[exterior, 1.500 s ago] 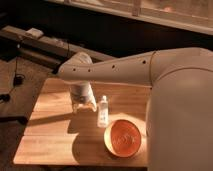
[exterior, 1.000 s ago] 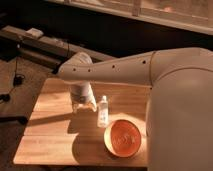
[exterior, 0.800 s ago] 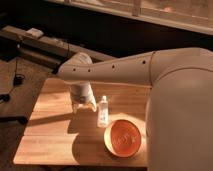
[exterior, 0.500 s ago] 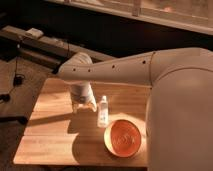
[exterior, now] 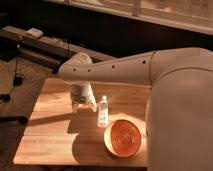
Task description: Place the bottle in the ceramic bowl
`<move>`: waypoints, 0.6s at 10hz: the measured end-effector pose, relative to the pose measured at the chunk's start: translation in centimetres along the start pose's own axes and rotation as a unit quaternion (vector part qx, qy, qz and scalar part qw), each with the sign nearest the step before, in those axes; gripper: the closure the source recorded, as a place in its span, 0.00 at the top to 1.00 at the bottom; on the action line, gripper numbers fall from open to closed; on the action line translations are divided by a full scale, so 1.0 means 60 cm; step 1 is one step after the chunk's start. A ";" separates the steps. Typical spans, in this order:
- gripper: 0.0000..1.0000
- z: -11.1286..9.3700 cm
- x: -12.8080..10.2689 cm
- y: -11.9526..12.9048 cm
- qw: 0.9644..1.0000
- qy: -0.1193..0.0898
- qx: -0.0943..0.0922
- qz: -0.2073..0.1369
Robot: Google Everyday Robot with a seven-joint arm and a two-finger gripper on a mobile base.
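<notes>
The bottle is small, slim and clear with a white cap. It stands upright on the wooden table, near the middle. The ceramic bowl is orange inside with a paler rim and sits on the table just right of and in front of the bottle. My gripper hangs from the white arm and points down at the table just left of the bottle, a small gap apart. Nothing shows between its fingers.
The white arm reaches in from the right and its bulk covers the table's right side. Behind the table there is a dark floor with a low shelf and cables at the left.
</notes>
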 end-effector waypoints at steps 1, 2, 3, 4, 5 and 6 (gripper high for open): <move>0.65 0.000 0.000 0.000 1.000 0.000 0.000 0.000; 0.65 0.000 -0.001 0.000 1.000 0.000 0.000 0.000; 0.65 0.003 -0.004 -0.003 1.000 0.000 0.000 0.001; 0.65 0.009 -0.018 -0.014 1.000 0.000 0.001 0.003; 0.65 0.015 -0.032 -0.026 1.000 0.001 0.001 0.005; 0.65 0.024 -0.056 -0.051 1.000 0.002 0.002 0.010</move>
